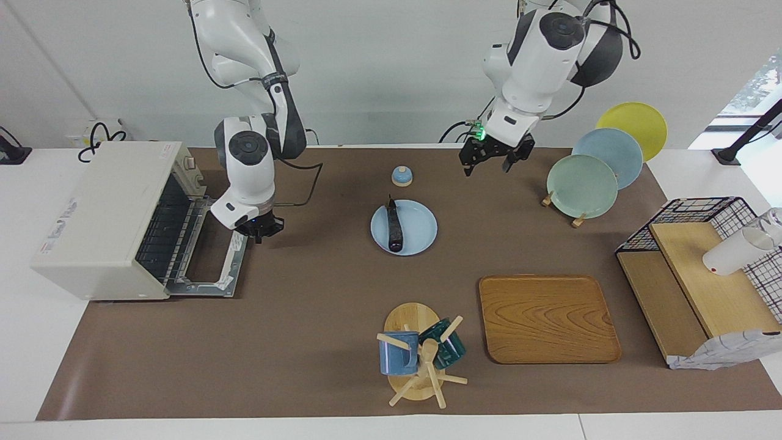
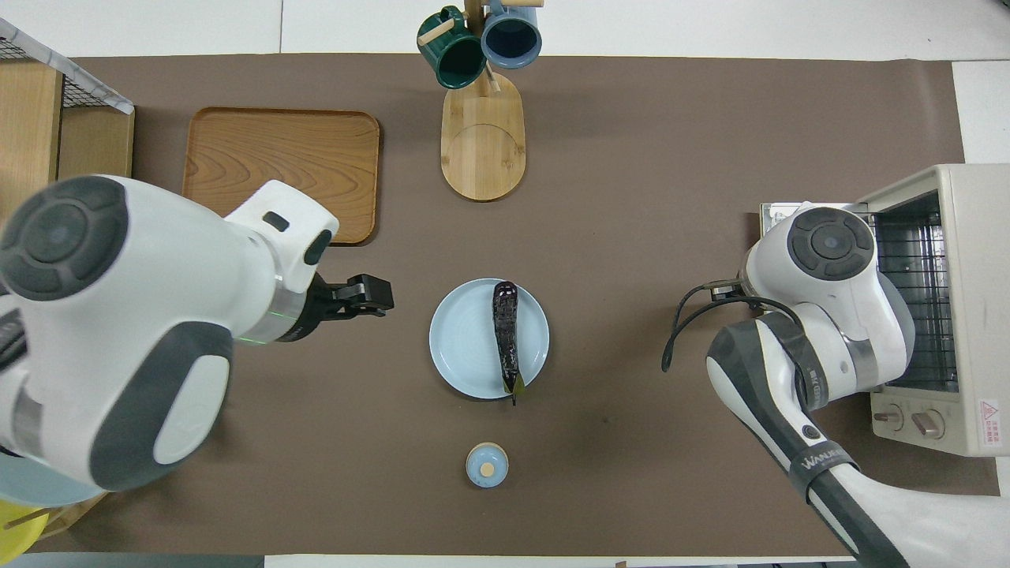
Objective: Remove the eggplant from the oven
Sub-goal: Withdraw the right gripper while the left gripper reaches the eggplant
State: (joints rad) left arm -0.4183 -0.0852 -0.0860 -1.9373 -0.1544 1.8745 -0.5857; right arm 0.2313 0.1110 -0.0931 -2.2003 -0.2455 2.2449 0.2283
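Overhead view: the eggplant (image 2: 505, 335), a slender, glossy, dark purple-black form with a small green stem tip pointing toward the robots, is shown lying lengthwise on a round, smooth pale blue plate (image 2: 461, 355) at the middle of the table. It is located outside the oven (image 1: 104, 220), well apart from it. The oven, a boxy off-white appliance at the right arm's end of the table, is shown with its drop-down door (image 1: 214, 256) lowered flat onto the matte brown table mat (image 1: 305, 318); a wire rack is visible inside.

The right gripper (image 1: 259, 229) is held over the edge of the lowered door; whether its fingers are spread or closed cannot be told, and nothing is seen held in it. The left gripper (image 1: 493, 156) is raised over the mat between the blue plate and the plate rack, with its dark fingers spread apart and nothing between them.

A small round blue lid with a wooden knob (image 1: 401, 176) is placed nearer to the robots than the plate. A rounded-rectangular wooden tray (image 1: 547, 318) with visible grain and an oval wooden mug stand (image 1: 415, 348) bearing a blue and a dark green mug are set farther from the robots. Green, blue and yellow plates (image 1: 581, 185) are stood on edge in a wooden rack toward the left arm's end.
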